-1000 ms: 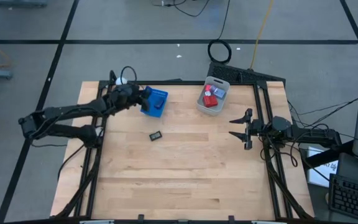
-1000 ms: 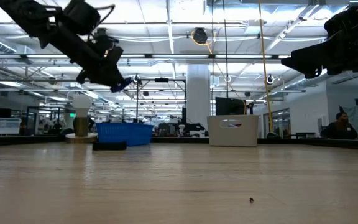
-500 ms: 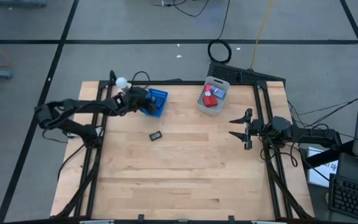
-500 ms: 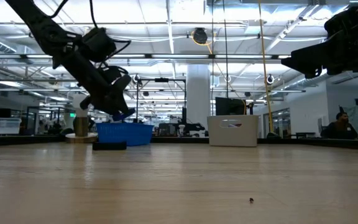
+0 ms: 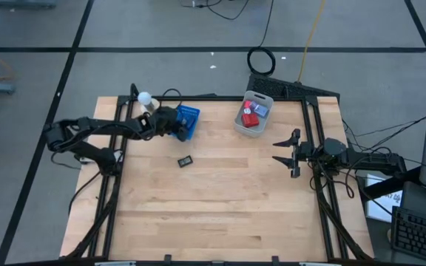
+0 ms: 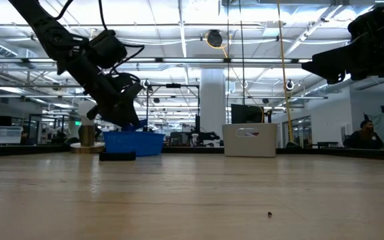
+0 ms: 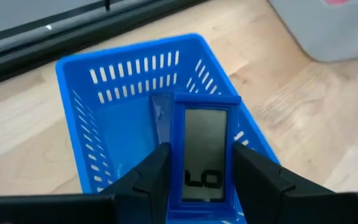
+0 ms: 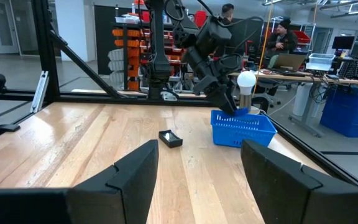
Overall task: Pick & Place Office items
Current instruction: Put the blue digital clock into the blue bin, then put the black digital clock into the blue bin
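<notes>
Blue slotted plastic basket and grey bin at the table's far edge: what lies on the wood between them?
Nothing: in the high view, the wood between the blue slotted plastic basket and the grey bin is bare. The small dark rectangle lies nearer the camera, outside that stretch.

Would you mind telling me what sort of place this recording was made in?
It looks like a large open robotics lab or workshop. Long rows of ceiling strip lights run overhead, a rack of orange parts bins stands behind the wooden table, and people sit at workbenches farther back.
</notes>
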Robot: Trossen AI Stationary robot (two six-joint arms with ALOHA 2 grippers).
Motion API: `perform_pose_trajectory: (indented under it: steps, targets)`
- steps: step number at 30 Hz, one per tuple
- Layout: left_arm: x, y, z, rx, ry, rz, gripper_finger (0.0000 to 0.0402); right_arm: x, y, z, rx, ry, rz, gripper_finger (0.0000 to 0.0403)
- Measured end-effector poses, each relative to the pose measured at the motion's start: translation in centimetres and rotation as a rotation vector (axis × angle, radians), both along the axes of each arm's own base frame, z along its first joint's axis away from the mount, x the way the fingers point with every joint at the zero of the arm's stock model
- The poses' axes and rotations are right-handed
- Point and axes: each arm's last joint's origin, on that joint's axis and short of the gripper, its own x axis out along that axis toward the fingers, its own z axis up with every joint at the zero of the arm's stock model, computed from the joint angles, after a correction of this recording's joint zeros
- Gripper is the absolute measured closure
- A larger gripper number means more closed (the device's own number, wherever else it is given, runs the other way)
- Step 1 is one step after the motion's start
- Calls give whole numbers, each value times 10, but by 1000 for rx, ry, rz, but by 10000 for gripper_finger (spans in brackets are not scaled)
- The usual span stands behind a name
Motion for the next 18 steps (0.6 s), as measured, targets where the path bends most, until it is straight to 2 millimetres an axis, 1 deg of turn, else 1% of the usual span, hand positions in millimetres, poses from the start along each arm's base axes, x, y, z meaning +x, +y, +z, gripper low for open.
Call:
perform_pose_trajectory:
  steps: [9,12,18]
  targets:
    - [5,-4,-9,-11,41,-39,249,0,0,0,0,0,0,181]
    - [5,-4,-10,-13,42,-37,232,0,0,0,0,0,0,181]
    - [5,-4,-10,-14,39,-26,181,0,0,0,0,0,1,181]
